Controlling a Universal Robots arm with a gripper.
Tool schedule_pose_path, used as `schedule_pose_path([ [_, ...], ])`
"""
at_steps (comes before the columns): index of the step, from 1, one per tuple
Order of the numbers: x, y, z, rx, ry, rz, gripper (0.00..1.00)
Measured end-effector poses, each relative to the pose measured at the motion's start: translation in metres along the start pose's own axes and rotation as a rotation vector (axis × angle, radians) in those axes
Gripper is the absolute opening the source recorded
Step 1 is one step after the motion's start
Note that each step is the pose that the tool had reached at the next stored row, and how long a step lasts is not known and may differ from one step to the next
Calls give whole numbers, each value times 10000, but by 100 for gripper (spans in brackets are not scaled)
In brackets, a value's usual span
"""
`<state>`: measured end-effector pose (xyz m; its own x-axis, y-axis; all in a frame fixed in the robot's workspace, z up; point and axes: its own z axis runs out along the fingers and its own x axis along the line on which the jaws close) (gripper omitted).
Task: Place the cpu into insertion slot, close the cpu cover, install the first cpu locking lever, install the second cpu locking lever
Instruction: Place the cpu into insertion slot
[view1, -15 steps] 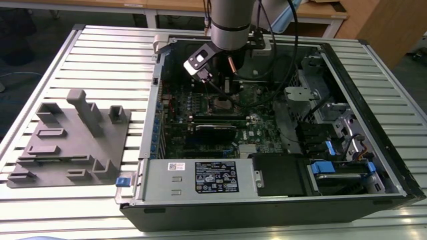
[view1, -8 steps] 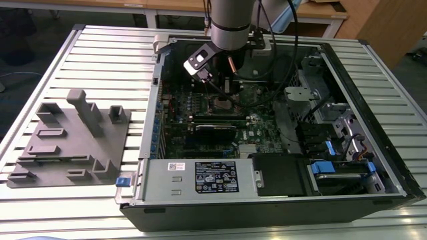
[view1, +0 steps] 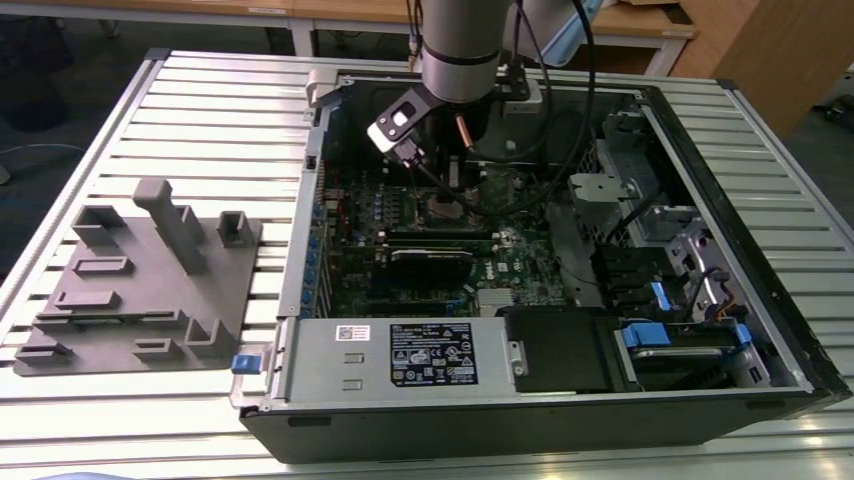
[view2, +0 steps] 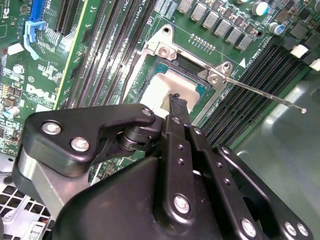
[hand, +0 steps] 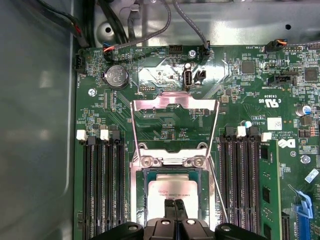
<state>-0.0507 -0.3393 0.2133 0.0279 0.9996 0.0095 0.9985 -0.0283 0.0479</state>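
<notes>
Jaws pressed together; gripper (hand: 174, 206) tips over the cpu (hand: 175, 190), seated in the insertion slot (hand: 146, 194). First wrist view: cpu cover (hand: 175, 100) swung open. Second wrist view: lever (view2: 265, 96) sticking out. Exterior view: case (view1: 561, 425) on slatted table (view1: 200, 110).

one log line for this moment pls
cpu: in insertion slot | cpu cover: open | gripper: jaws shut, tips over cpu
</notes>
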Motion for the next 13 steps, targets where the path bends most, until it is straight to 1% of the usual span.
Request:
schedule_pose_path([
  [6, 0, 11, 9, 60, -2, 1, 11],
  [13, 1, 14, 11, 60, -1, 1, 11],
])
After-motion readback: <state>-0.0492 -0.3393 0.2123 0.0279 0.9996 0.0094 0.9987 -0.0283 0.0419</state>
